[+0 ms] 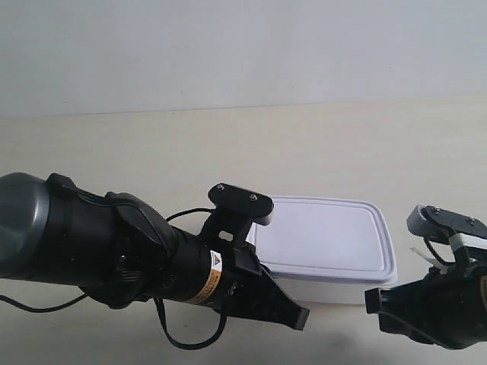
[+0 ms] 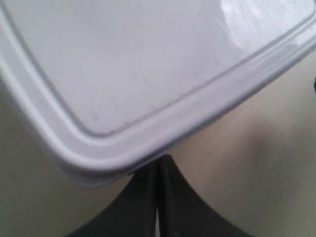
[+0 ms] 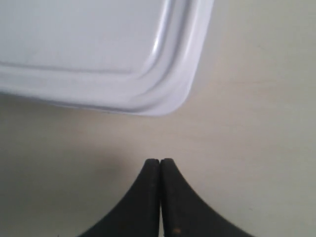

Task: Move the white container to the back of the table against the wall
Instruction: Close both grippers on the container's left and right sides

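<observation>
The white container lies lid-up on the table, near its front and well short of the wall. In the left wrist view my left gripper is shut, empty, with its tips against the box's near corner. That arm is the one at the exterior view's left, its black fingers low by the box's front left corner. In the right wrist view my right gripper is shut and empty, a short way off the container's other near corner, not touching it.
The arm at the exterior view's right sits low beside the box's front right corner. A black cable loops under the other arm. Bare cream tabletop stretches from the box back to the wall.
</observation>
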